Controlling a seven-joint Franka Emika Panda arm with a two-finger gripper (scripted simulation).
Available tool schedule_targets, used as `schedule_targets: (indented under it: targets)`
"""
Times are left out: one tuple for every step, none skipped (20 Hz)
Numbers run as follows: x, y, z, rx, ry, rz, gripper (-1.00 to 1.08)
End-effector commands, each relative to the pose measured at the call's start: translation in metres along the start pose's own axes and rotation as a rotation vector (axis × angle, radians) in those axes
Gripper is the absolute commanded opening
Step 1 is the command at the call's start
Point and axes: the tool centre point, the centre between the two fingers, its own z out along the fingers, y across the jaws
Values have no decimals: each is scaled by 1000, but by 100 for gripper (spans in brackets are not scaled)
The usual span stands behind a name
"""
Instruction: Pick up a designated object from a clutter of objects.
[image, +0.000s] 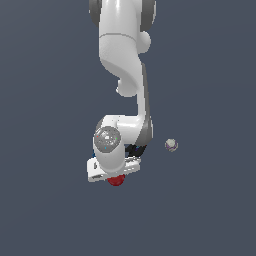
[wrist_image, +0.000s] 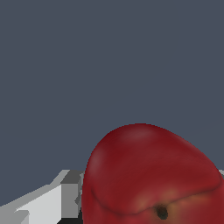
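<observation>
Item 1. My arm (image: 125, 60): white, reaching down over the dark, edgeless floor and hiding most of what lies beneath it.

Item 2. My gripper (image: 116, 176): pointed down over the apple. One pale finger (wrist_image: 48, 203) shows beside the fruit in the wrist view; the other is hidden, so I cannot tell whether the jaws press the fruit or merely straddle it.

Item 3. Apple (wrist_image: 148, 179): bright red, glossy, stem dimple facing my wrist camera, directly under my hand; only a red sliver shows in the exterior view.

Item 4. Whitish ball (image: 171, 145): small, well apart from the apple, toward the exterior view's right.

Handling note: I judge the grasp is the step in hand. I should centre on the widest girth, close evenly, then lift straight up, since a glossy round skin may slip.
</observation>
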Motion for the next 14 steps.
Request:
schedule_targets:
  targets:
    - [0, 0, -1, 0, 0, 0, -100]
    - [-1, -1, -2, 0, 0, 0, -100]
    - [-1, -1, -3, 0, 0, 0, -100]
    - [-2, -2, -5, 0, 0, 0, -100]
    - [-3, -2, -7, 0, 0, 0, -100]
    - [-4, -3, -10, 0, 0, 0, -100]
    - [-5, -4, -13, 0, 0, 0, -100]
    - [-7, -5, -16, 0, 0, 0, -100]
    - [-8, -6, -20, 0, 0, 0, -100]
    - [-10, -8, -25, 0, 0, 0, -100]
    - [-12, -9, -29, 0, 0, 0, -100]
    - [-14, -11, -35, 0, 0, 0, -100]
    - [-16, -12, -40, 0, 0, 0, -100]
    - [-19, -14, -46, 0, 0, 0, -100]
